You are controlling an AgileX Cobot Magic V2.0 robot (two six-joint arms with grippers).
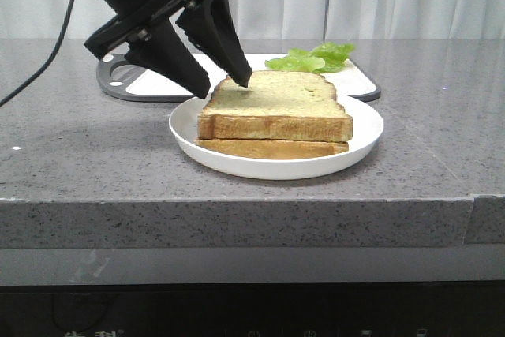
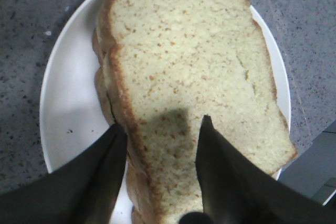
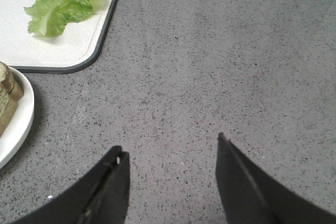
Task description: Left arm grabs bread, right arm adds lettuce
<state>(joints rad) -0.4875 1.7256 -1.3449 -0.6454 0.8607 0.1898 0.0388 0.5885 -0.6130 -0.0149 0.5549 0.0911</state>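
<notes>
Over the plate [image 1: 183,128], my left pincer [image 2: 163,135] gapes astride the bread [image 2: 194,77] edge; next, squeeze.

A grey speckled stone counter [image 1: 95,155] carries a round white plate [image 1: 237,159] near its front edge; behind it, touching or just beside, lies a white dark-rimmed cutting board [image 1: 359,80]

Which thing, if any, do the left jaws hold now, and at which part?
Nothing yet. The left gripper is open, straddling the crust edge of the top bread slice. The right gripper is open over bare table.
</notes>
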